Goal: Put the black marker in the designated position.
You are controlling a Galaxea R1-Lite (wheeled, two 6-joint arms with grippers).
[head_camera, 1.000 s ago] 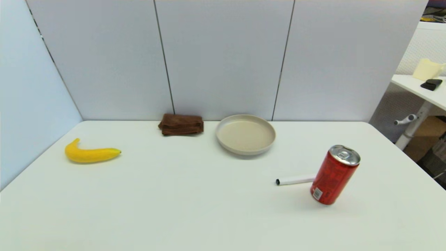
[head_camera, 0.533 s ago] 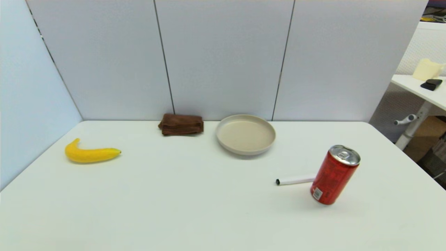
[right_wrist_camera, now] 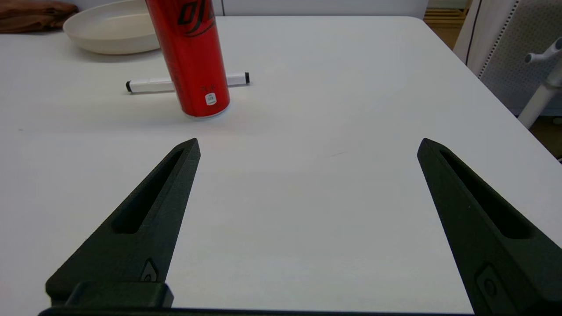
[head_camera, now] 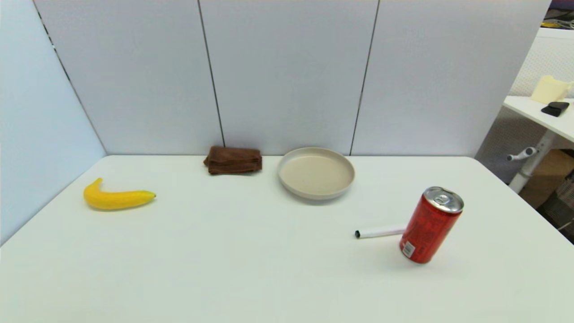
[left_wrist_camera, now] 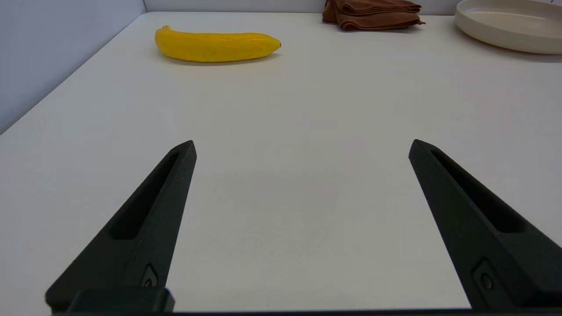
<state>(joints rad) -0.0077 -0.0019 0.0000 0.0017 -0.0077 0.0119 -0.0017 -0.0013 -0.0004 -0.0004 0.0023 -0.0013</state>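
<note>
Left hand [left_wrist_camera: 302, 147]: fingers spread wide, grasping nothing, low over bare desk [head_camera: 251, 260] at the near left; out of the head view. From it, banana [head_camera: 117, 197] lies at about 11 o'clock, well apart. Folded brown cloth [head_camera: 233, 160] at the desk's far edge, beige plate [head_camera: 316, 172] just right of it, both against the back panels.

Black marker [head_camera: 380, 232]: lies flat on the desk, right of centre, at roughly 5 o'clock from the plate. Long axis runs nearly left-right across the desk, 9 to 3 o'clock. One black tip points left and is clear in the head view; the other end passes behind the upright red can [head_camera: 430, 225] there. The right wrist view shows both tips, the barrel crossing just behind the can; contact between the two cannot be told.

Right hand [right_wrist_camera: 308, 145]: fingers wide apart, released, low over the near right of the desk. The marker sits ahead of it at about 11 o'clock, well apart, with the can between hand and barrel.
</note>
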